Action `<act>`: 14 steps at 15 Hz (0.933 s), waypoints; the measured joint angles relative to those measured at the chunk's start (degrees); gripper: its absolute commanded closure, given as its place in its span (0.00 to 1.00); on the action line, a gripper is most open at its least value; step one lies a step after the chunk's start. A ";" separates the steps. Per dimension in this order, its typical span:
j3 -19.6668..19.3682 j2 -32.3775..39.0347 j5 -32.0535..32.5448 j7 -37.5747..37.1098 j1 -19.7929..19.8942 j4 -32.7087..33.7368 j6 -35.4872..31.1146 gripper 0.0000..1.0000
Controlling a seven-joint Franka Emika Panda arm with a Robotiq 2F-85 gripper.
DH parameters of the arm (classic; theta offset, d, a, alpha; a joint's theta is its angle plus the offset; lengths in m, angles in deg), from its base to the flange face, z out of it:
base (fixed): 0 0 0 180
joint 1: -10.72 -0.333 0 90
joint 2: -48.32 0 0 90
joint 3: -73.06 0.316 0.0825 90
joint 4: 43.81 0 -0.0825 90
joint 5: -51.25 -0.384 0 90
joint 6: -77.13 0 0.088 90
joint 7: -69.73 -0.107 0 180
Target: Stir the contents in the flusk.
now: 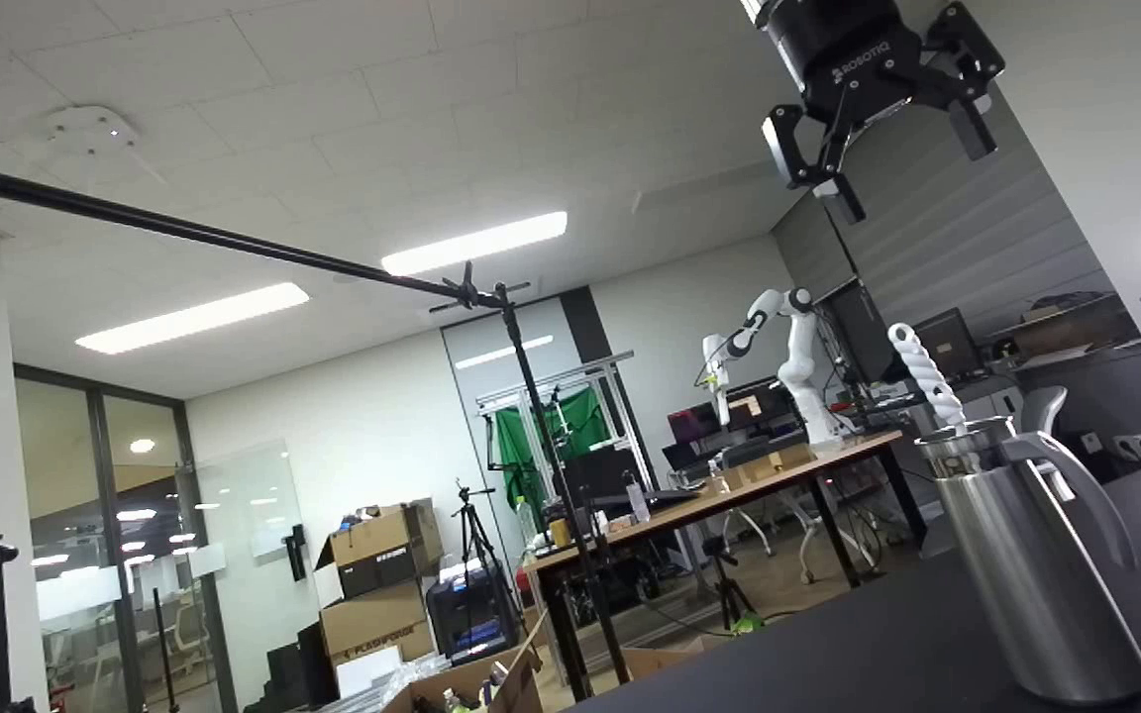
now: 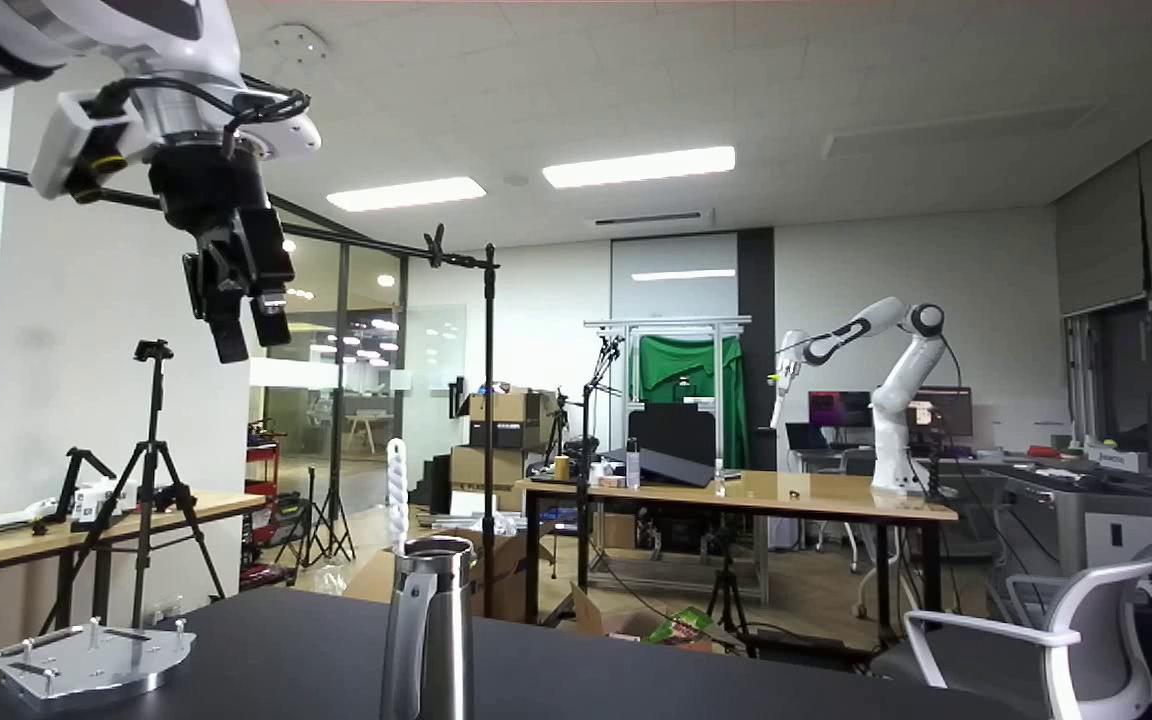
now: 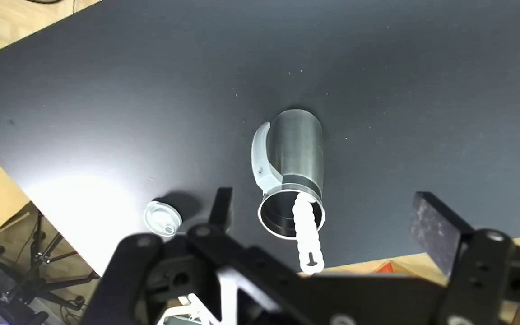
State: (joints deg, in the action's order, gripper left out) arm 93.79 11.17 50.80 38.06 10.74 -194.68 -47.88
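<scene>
The flusk is a brushed steel flask with a grey handle, standing upright on the dark table in both exterior views (image 1: pixel 1041 584) (image 2: pixel 458 650) and in the wrist view (image 3: pixel 298 144). Its mouth is open. A white twisted stick leans out of the mouth in both exterior views (image 1: pixel 927 376) (image 2: pixel 397 495) and the wrist view (image 3: pixel 306 234); its lower end is hidden inside the flask. My gripper (image 1: pixel 907 166) is open and empty, high above the flask, also in an exterior view (image 2: pixel 250 332). In the wrist view the stick shows between the spread fingers (image 3: pixel 327 220). The flask's contents cannot be seen.
A pale round lid (image 3: pixel 162 219) lies on the table on the flask's handle side. A metal plate with posts (image 2: pixel 96 665) sits on the dark table (image 2: pixel 276 650). A black boom pole (image 1: pixel 184 228) crosses the background. A grey chair (image 2: pixel 1106 620) stands near the table.
</scene>
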 measured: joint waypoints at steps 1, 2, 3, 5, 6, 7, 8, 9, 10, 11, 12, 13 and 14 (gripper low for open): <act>-0.04 0.02 0.14 0.00 -0.05 0.00 0.00 0.00; -0.13 0.16 0.17 0.00 -0.08 0.01 0.00 0.00; -0.23 0.59 0.49 -0.07 0.09 0.14 -0.05 0.00; -0.31 2.60 1.60 -0.29 1.45 0.98 -0.61 0.00; -0.43 4.16 2.23 -0.38 2.47 1.74 -1.30 0.00; -0.70 6.04 2.99 -0.62 3.54 2.74 -1.92 0.00; -1.07 8.09 3.68 -0.95 4.57 3.93 -2.58 0.00; -1.49 10.36 4.24 -1.44 5.54 5.33 -3.10 0.00; -1.95 12.81 4.97 -2.25 6.39 6.90 -3.77 0.00; -2.40 15.28 5.46 -3.22 7.02 8.49 -4.45 0.00; -2.95 17.82 5.97 -4.51 7.39 10.12 -5.26 0.00; -3.50 20.31 6.23 -6.28 7.52 11.68 -6.24 0.00; -3.98 22.68 6.27 -8.66 7.52 13.10 -7.28 0.00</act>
State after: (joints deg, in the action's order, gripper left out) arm 89.81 33.85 57.07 29.40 18.26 -181.58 -55.16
